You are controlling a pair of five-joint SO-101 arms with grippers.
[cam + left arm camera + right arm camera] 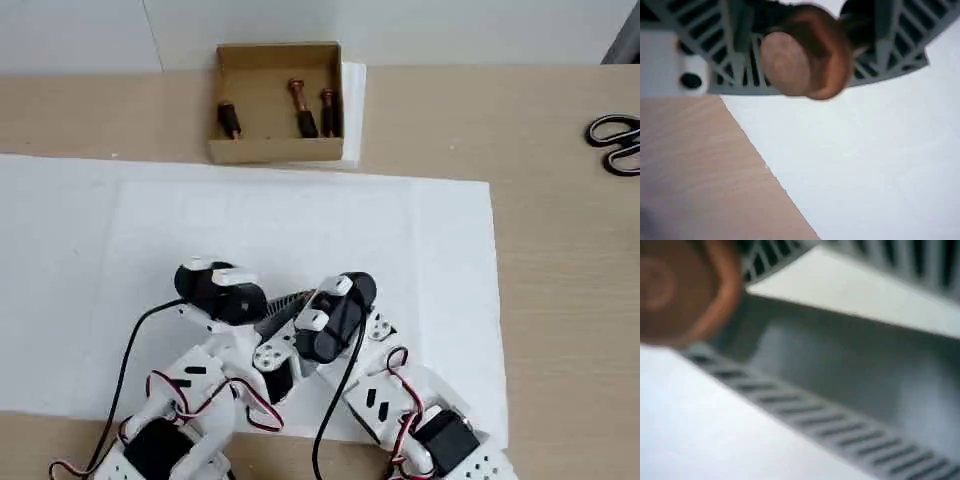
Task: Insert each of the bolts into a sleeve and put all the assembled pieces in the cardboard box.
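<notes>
Low over the near part of the white sheet (300, 230), the two arms crowd in on one another. The left gripper (805, 50) is clamped on a bolt (787, 65), whose hex head faces its wrist camera between the grey ribbed fingers (890, 45). The right gripper (295, 315) sits tight against it. Whether it grips anything cannot be told. Its own view catches a copper-coloured round shape (675, 290) beside a ribbed grey bar, probably the same bolt.

The hazard lies in that closeness. If the bolt is passed or pushed home off-axis it may jam or twist in the grip. If either side lets go too early it will likely drop to the sheet and roll. The arms may also knock each other while working so near. The carry to the box is long enough for a weak hold to fail.

The bolt looks copper-coloured and smooth, with a flat-ended, flanged hex head. Its shank is hidden, so whether a sleeve is on it cannot be told.

Well beyond, at the sheet's far edge, stands the cardboard box (275, 150). Three assembled pieces (302, 110) lie in it, copper bolts in dark sleeves. Scissors (615, 143) rest on the bare table (540, 260) far to one side.
</notes>
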